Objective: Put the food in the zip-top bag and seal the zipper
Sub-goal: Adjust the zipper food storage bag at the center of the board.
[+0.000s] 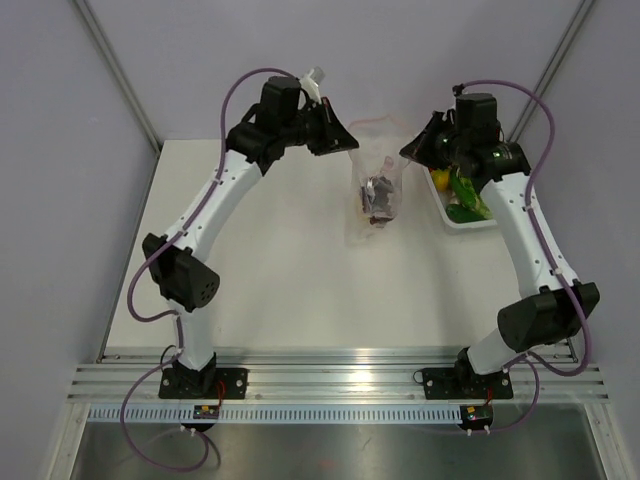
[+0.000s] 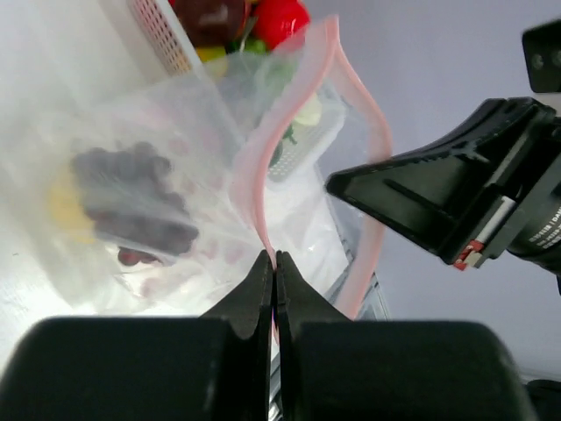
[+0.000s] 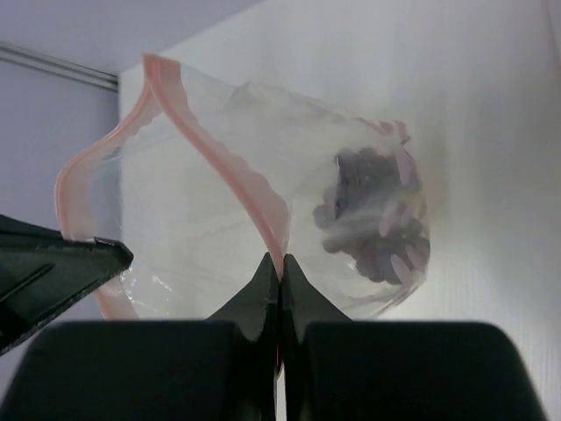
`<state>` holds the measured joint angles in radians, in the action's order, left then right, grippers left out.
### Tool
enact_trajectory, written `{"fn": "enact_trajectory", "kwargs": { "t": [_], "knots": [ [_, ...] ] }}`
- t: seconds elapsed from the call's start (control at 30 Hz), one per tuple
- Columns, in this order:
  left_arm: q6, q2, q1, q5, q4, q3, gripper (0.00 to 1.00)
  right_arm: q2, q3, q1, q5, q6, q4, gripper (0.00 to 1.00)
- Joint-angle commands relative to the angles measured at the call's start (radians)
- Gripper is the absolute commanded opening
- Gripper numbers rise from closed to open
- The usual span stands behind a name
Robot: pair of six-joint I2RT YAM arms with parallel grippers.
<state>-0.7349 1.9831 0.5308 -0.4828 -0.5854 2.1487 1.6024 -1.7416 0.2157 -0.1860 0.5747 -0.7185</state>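
Observation:
The clear zip-top bag hangs above the table between both arms, its mouth gaping. Dark grapes lie inside it, also seen as grapes and grapes. My left gripper is shut on the pink zipper at one end. My right gripper is shut on the zipper at the other end. More food, green and yellow, stays in the white basket; a red piece shows in the left wrist view.
The white mesh basket sits at the table's far right, just beyond the bag. The right gripper's black body shows close in the left wrist view. Grey walls stand behind the table.

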Motion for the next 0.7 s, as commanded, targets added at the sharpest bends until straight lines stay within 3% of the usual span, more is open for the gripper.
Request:
{"fn": "enact_trajectory", "kwargs": {
  "t": [0.0,0.23,0.4,0.47,0.5,0.57,0.67],
  "knots": [
    [0.069,-0.154,-0.012,0.085,-0.027,0.040,0.00,-0.093,-0.020,0.001,-0.104,0.019,0.036,0.00],
    [0.094,-0.167,-0.012,0.151,-0.007,-0.154,0.00,-0.070,0.175,0.001,-0.049,-0.010,0.086,0.00],
    [0.083,-0.098,0.001,0.135,0.009,-0.185,0.00,0.051,0.215,0.001,-0.009,-0.070,0.050,0.04],
    [0.089,-0.063,0.020,0.138,-0.008,-0.159,0.00,0.065,0.212,-0.001,-0.016,-0.073,0.039,0.20],
    [0.094,-0.053,0.031,0.144,-0.011,-0.141,0.00,0.059,0.217,-0.001,-0.013,-0.073,0.051,0.35],
    [0.095,-0.037,0.040,0.153,-0.013,-0.121,0.00,0.033,0.211,0.001,0.032,-0.073,0.050,0.54],
    [0.107,0.000,0.043,0.164,-0.046,-0.044,0.00,0.002,0.139,0.001,0.089,-0.116,-0.002,0.66]
  ]
}}
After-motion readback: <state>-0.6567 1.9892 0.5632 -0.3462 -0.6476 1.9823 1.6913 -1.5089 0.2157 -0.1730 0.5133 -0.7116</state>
